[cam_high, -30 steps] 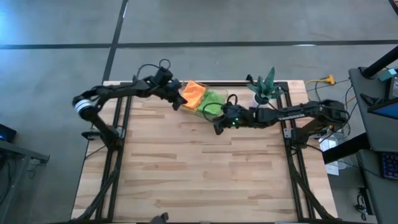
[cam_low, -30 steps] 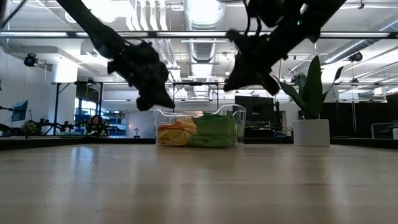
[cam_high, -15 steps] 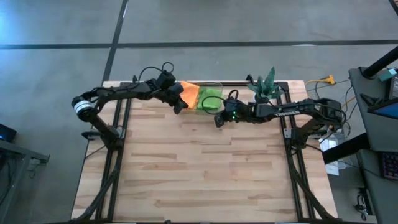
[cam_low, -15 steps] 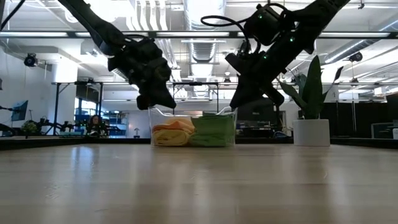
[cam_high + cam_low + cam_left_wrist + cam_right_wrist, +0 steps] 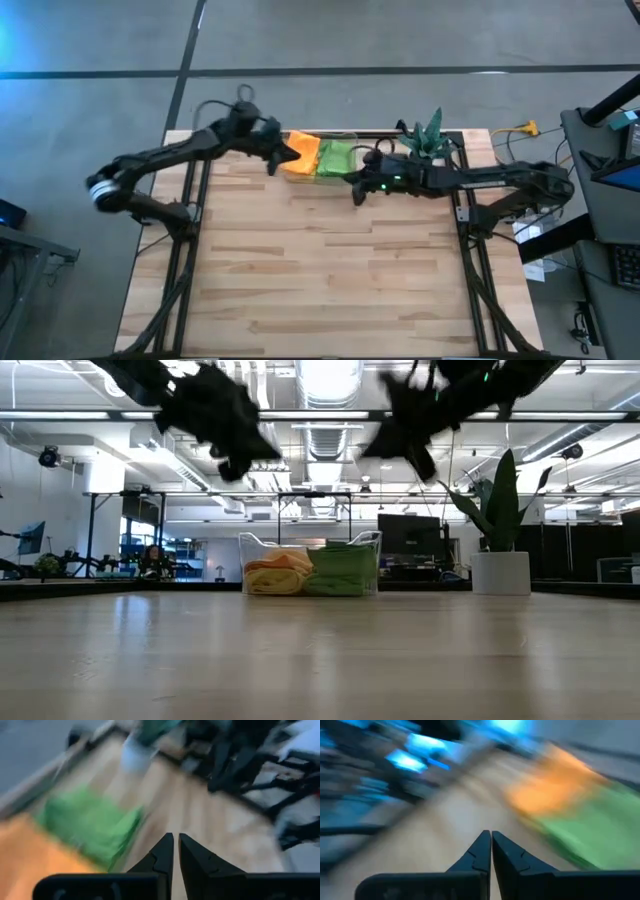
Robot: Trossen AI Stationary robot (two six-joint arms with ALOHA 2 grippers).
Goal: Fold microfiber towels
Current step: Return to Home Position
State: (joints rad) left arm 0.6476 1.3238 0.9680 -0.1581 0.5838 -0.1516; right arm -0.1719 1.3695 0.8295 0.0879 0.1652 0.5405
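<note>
A light wooden plank table (image 5: 320, 270) on a black frame fills the middle of the high view. Two dark jointed arms reach over its far edge, the left arm (image 5: 165, 160) from the left side and the right arm (image 5: 480, 180) from the right. A spiky green plant (image 5: 428, 132) in a white pot (image 5: 500, 572) stands at the far right corner. Near it, against the far edge and between the two arms, sits a clear plastic rectangular bin (image 5: 252, 548). All the towels in view lie folded inside it. The orange microfiber towel (image 5: 303, 154) is in the left half, and the low view shows a yellow towel (image 5: 275, 582) layered beneath it. The lime green microfiber towel (image 5: 337, 158) fills the right half, touching the orange one. The left hand (image 5: 277, 160) hangs just beside the bin's left end. The right hand (image 5: 358, 192) hangs just beside its right front corner. In the low view both are well above the bin's rim. Each wrist view shows that hand's own dark fingers (image 5: 164, 854) (image 5: 481, 851) drawn almost together with only a thin slit between, holding nothing.
</note>
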